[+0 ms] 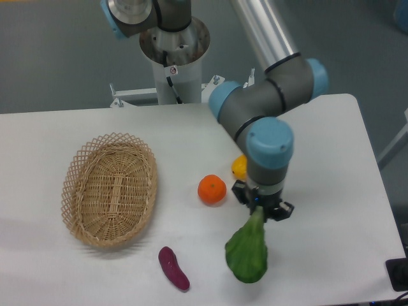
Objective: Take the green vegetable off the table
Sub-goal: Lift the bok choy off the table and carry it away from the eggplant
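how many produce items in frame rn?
4: green vegetable hanging from the pincer, orange mid-table, yellow fruit mostly behind the arm, eggplant front. More may be hidden.

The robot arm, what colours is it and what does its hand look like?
The arm is made of fat grey joints with light blue round caps and a long shiny silver tube. It stands on a silver round base with a black cable and a small sticker. The gripper is small and black, with short dark fingers.
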Controlling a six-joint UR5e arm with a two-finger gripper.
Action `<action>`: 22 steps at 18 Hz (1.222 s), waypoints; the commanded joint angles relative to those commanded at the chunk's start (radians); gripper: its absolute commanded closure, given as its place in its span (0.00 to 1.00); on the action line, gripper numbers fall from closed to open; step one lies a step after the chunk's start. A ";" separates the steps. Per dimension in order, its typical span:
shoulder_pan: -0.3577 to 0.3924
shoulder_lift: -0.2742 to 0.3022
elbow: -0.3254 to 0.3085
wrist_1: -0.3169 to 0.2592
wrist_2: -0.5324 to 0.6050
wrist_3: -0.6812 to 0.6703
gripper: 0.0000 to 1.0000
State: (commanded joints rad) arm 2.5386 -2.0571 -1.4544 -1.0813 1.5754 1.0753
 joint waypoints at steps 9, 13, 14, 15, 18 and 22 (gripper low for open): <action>0.086 0.003 0.055 -0.071 -0.002 0.202 0.75; 0.112 -0.005 0.065 -0.071 -0.011 0.262 0.75; 0.115 -0.006 0.065 -0.071 -0.026 0.274 0.75; 0.126 -0.006 0.065 -0.071 -0.044 0.276 0.74; 0.132 -0.006 0.065 -0.075 -0.051 0.276 0.74; 0.134 -0.006 0.065 -0.075 -0.055 0.276 0.74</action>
State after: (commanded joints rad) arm 2.6722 -2.0632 -1.3898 -1.1566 1.5202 1.3514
